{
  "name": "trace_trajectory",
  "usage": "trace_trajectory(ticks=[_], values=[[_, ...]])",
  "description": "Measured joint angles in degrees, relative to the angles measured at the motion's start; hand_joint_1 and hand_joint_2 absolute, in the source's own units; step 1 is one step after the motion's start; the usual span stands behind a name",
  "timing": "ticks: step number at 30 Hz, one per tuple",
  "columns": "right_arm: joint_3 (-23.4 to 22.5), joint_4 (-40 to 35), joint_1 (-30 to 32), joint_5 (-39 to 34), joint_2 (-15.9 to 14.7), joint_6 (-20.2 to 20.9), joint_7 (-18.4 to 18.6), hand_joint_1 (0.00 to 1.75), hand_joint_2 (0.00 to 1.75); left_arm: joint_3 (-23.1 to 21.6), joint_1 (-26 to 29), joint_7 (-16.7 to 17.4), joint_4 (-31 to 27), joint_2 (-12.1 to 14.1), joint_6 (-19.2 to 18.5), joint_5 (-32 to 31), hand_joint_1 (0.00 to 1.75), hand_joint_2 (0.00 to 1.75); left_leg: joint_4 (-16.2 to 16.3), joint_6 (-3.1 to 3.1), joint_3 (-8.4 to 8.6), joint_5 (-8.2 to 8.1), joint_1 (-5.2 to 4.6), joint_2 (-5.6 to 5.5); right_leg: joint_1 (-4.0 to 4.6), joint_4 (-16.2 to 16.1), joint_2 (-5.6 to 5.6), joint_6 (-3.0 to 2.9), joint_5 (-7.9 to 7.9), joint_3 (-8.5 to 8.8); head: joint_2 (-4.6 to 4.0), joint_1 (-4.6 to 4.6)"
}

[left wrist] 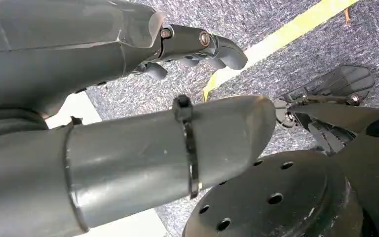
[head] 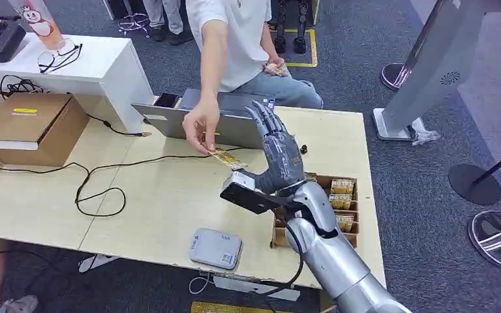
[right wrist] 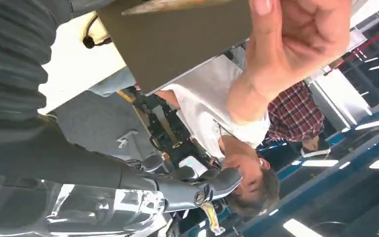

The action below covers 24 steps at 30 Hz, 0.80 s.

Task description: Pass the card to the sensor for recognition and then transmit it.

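A patterned yellow card (head: pixel 226 158) hangs well above the table, pinched in a person's hand (head: pixel 201 127) that reaches over from behind the table. My right hand (head: pixel 277 153) is raised beside the card's near end, fingers straight and spread, thumb tip close to the card, nothing gripped. In the right wrist view my fingers (right wrist: pixel 197 190) stretch out apart from the person's hand (right wrist: pixel 286 44). The grey card sensor (head: pixel 216 248) lies flat near the table's front edge, below my right hand. My left hand (left wrist: pixel 197 47) hangs over the carpet, loosely bent and holding nothing.
A cardboard tray (head: pixel 341 203) with several stacked cards sits right of my right arm. A grey laptop (head: pixel 231 124) stands behind the card. A cardboard box (head: pixel 34 127) and black cables (head: pixel 98 195) lie on the left of the table (head: pixel 169 195).
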Motion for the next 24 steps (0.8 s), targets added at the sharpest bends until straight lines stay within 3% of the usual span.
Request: trace_trajectory(ticks=[24], values=[[0.04, 4.13, -1.67, 0.26, 0.94, -0.44, 0.59, 0.0, 1.75, 0.24, -0.56, -0.02, 0.83, 0.26, 0.22, -0.74, 0.0, 0.0, 0.0, 0.0, -0.01, 0.0, 0.0, 0.0, 0.0, 0.0, 0.0, 0.0, 0.0, 0.0, 0.0, 0.0]])
